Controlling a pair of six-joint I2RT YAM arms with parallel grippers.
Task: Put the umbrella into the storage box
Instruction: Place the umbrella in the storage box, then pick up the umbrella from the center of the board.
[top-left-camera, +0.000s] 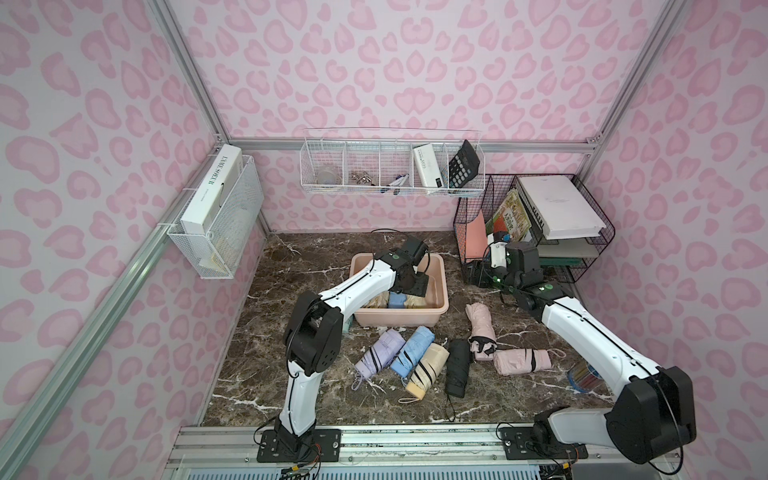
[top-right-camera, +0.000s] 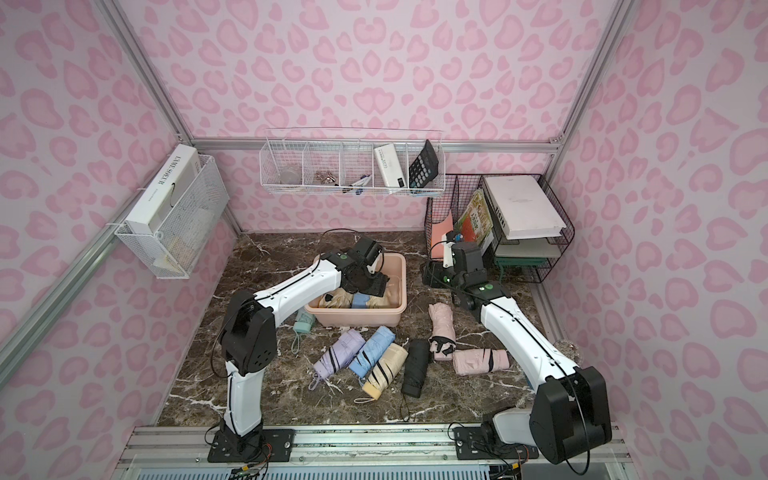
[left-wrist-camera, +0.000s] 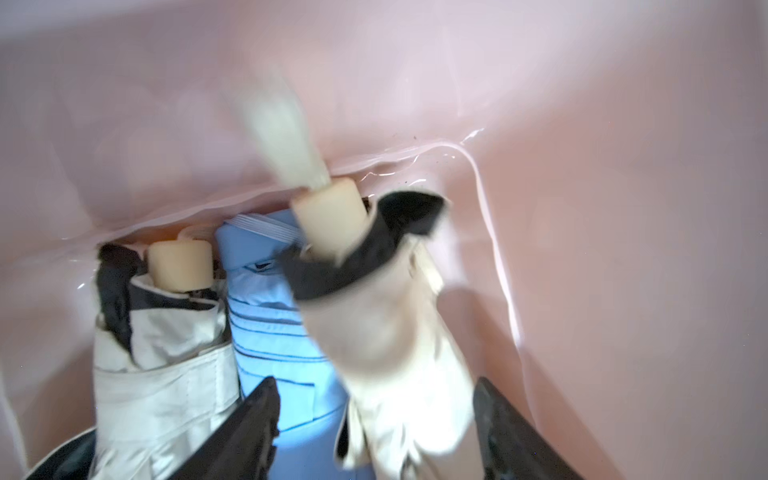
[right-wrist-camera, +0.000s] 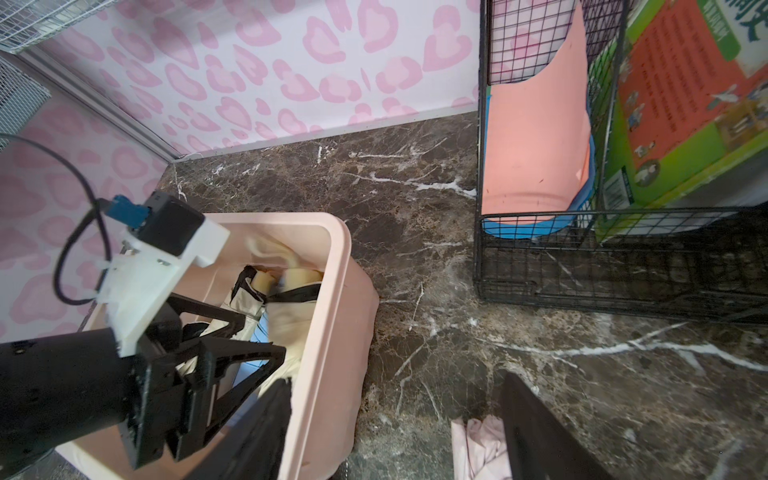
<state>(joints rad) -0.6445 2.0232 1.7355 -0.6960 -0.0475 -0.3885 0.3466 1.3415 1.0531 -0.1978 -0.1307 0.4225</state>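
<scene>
Peach-pink storage box (top-left-camera: 399, 319): a plastic tub at the middle of the frame in both top views (top-right-camera: 353, 319), on the dark brown marble tabletop (top-left-camera: 291, 291). Its glossy inner wall (left-wrist-camera: 582, 124) fills most of the left wrist view.
Left gripper (top-left-camera: 415, 286): reaches down into the right half of the box. Seen close up, this gripper (left-wrist-camera: 376, 386) has its jaws spread wide and squeezes nothing.
Cream umbrella (left-wrist-camera: 374, 332): folded, with a black band below its cream handle. It lies inside the box between the spread jaws and is motion-blurred. One finger is clearly apart from it; whether the other touches it cannot be told. In a top view it is the rightmost of three bundles (top-left-camera: 415, 301).
Boxed blue umbrella (left-wrist-camera: 270, 324): lies in the box just beside the cream one, in the middle of the row (top-left-camera: 397, 300).
Pale cream-handled umbrella (left-wrist-camera: 166, 374): lies in the box on the far side of the blue one.
Right gripper (top-left-camera: 478, 276): hangs right of the box, in front of the black wire file rack (top-left-camera: 465, 216). Its jaws are apart and empty, with bare marble between them (right-wrist-camera: 395, 378).
Loose umbrellas: at lower centre lie the lilac umbrella (top-left-camera: 380, 353), loose blue umbrella (top-left-camera: 413, 349), yellow umbrella (top-left-camera: 428, 368) and black umbrella (top-left-camera: 457, 365), side by side. Two pale pink umbrellas (top-left-camera: 521, 360) lie to their right. The mint umbrella (top-right-camera: 303, 323) lies by the box's lower left corner.
</scene>
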